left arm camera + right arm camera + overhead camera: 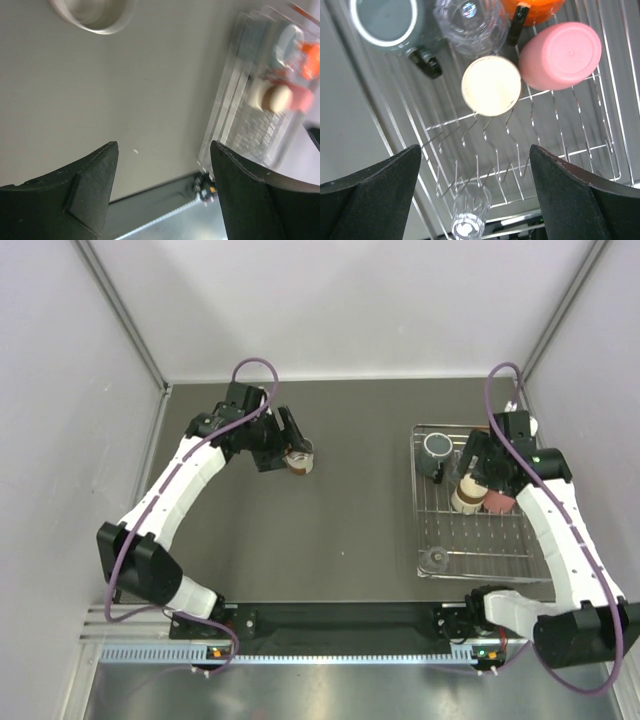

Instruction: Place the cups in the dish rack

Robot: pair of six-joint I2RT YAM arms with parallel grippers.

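Observation:
A white-and-brown cup (299, 460) stands on the dark table just beyond my left gripper (283, 443). In the left wrist view its rim (92, 12) is at the top edge, ahead of the open, empty left gripper (164, 145). The wire dish rack (490, 540) lies at the right. It holds a dark grey-green cup (385, 20), a clear cup (470, 20), an orange cup (535, 7), a cream cup (491, 85), a pink cup (560, 55) and a clear tumbler (467, 220) at its near end. My right gripper (475, 147) hovers open and empty above the rack.
The rack (240, 125) shows blurred at the right of the left wrist view. White walls enclose the table on three sides. The black base rail (330, 620) runs along the near edge. The rack's tines (485, 135) stand up below the right gripper.

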